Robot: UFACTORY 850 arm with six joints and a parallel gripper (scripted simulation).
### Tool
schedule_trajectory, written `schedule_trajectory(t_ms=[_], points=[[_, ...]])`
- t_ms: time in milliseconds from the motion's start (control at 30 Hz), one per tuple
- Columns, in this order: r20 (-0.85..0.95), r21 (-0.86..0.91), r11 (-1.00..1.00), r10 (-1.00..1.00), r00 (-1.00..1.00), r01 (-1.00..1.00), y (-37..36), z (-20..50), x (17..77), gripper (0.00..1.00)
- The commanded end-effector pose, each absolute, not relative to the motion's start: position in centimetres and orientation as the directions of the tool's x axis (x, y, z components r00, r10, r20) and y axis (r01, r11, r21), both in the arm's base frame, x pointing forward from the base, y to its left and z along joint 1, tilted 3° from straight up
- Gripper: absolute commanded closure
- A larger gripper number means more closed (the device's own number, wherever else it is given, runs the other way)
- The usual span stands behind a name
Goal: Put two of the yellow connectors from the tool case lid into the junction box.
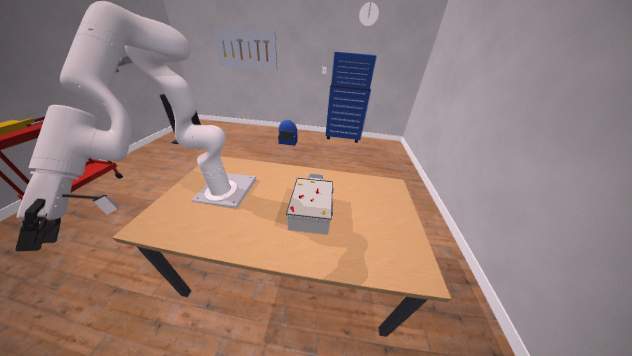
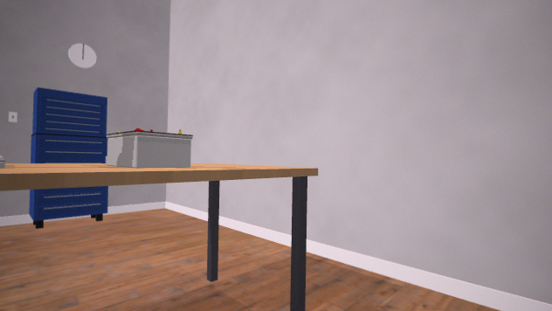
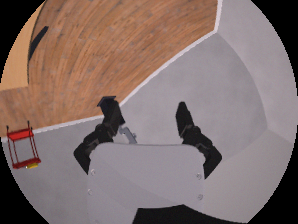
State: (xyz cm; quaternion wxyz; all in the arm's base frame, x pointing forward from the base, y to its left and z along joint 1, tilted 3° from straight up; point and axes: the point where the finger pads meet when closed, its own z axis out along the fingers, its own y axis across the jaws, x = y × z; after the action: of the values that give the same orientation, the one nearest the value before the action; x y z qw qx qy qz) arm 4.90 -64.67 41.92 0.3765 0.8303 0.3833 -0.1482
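On the lid of the tool case (image 1: 311,210) I count three red connectors (image 1: 301,196), one orange (image 1: 312,199) and, as far as I can tell at this size, three yellow connectors (image 1: 301,184). Of the junction box (image 1: 316,176) only a grey edge shows behind the case, and the exterior view gives just the case's side and a few connector tips. My arm (image 1: 95,95) is folded out past the table (image 1: 240,250), and my gripper (image 1: 34,234) hangs over the floor with its jaws spread wide on nothing.
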Motion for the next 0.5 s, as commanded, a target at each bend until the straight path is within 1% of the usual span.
schedule_trajectory(t_ms=[0, 100, 167, 233, 467], points=[[-0.487, 0.493, -0.430, 0.584, 0.649, 0.757, -64.8, 39.7, 10.7, 0.00], [-0.462, 0.478, -0.432, 0.617, 0.637, 0.765, -64.3, 38.4, 14.0, 0.00], [-0.462, 0.478, -0.432, 0.617, 0.637, 0.765, -64.3, 38.4, 14.0, 0.00], [-0.432, 0.458, -0.434, 0.655, 0.621, 0.776, -63.4, 36.9, 17.8, 0.00], [-0.376, 0.414, -0.433, 0.720, 0.583, 0.801, -60.9, 34.0, 24.8, 0.00]])
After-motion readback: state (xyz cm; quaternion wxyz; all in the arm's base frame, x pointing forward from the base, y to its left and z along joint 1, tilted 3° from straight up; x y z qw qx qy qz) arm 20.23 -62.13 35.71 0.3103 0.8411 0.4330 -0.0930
